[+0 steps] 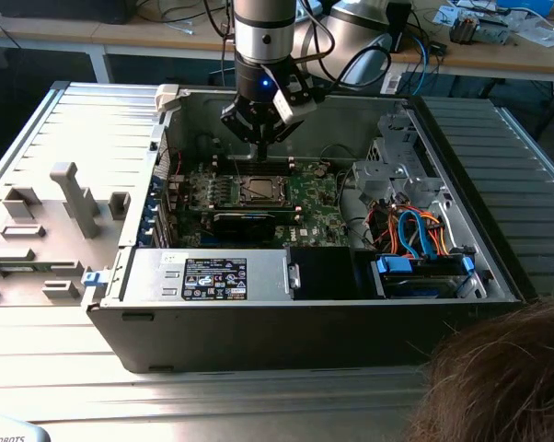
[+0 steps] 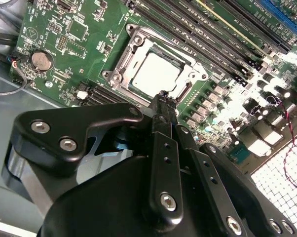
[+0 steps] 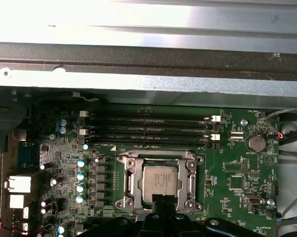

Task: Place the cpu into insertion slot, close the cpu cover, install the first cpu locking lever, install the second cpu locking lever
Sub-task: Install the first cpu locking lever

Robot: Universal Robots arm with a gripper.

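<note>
Find cpu (image 3: 159, 183) seated in insertion slot (image 3: 161, 162), mid-motherboard (image 3: 237, 168), with cpu cover (image 3: 129, 182) lying flat around it. Note gripper (image 2: 161, 96) poised close over one edge of cover, jaws together, clamped on nothing. Judge first locking lever step in hand; cannot tell lever latching. Calls for small, precise push at socket edge.

1. The motherboard (image 3: 237, 163) was green, dotted with small silver capacitor tops.
2. The cpu (image 3: 159, 182) had a dull silver-grey top, framed by the silvery cpu cover (image 3: 127, 177).
3. The memory slots (image 3: 148, 129) were black with white end latches.
4. The gripper (image 2: 161, 98) was matte black with bright silver screw heads.
5. The cables (image 1: 415, 230) were orange and blue.
6. The case (image 1: 305, 322) was dark grey outside and pale grey inside; its label (image 1: 214, 278) was black, printed in white.
7. The table (image 1: 93, 110) was pale grey, ribbed in parallel lines.
</note>
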